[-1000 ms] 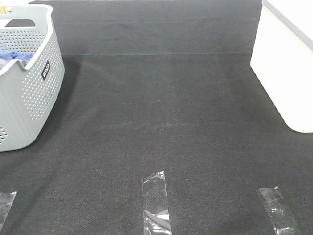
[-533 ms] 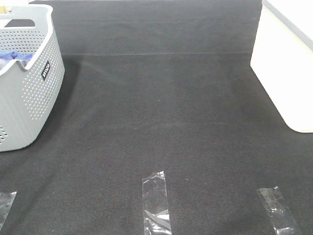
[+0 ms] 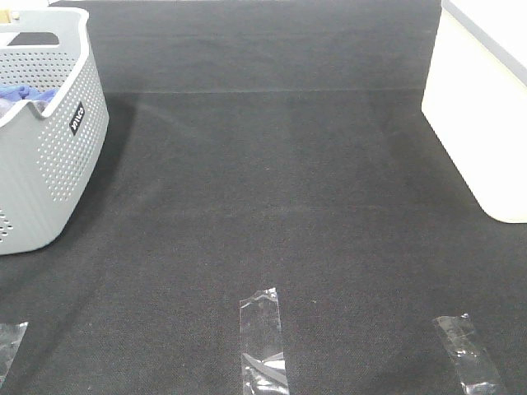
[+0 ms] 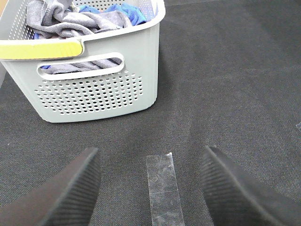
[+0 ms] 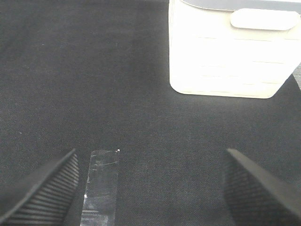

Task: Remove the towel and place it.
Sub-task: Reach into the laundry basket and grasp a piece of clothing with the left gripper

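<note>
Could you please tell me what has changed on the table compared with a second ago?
Nothing has visibly changed. The grey basket, the white container and the tape strips lie exactly as before, and the towel is not yet taken hold of.

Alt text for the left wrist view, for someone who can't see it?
The grey towel lies crumpled in a perforated grey basket beside a blue cloth. The left tool is open and empty, short of the basket, with a clear tape strip on the mat between its fingers.
</note>
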Available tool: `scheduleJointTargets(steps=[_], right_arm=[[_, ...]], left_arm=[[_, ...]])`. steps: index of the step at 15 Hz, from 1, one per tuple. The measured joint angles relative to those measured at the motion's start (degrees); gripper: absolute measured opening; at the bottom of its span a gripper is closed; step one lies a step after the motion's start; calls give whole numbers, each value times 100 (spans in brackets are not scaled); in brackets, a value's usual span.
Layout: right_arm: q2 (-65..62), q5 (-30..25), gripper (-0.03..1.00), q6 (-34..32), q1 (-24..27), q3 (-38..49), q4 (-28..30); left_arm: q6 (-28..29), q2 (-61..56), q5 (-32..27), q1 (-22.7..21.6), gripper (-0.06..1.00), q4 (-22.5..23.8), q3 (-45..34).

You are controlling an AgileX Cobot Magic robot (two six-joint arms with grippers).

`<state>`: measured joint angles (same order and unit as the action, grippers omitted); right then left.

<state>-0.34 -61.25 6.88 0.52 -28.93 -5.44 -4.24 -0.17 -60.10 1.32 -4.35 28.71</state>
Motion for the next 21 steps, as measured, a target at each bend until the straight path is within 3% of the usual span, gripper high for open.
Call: scheduleJointTargets(steps=[21], right_arm=[[0,0,78,0,0,0,0]], left_arm=[[0,0,0,0,60,0,0]])
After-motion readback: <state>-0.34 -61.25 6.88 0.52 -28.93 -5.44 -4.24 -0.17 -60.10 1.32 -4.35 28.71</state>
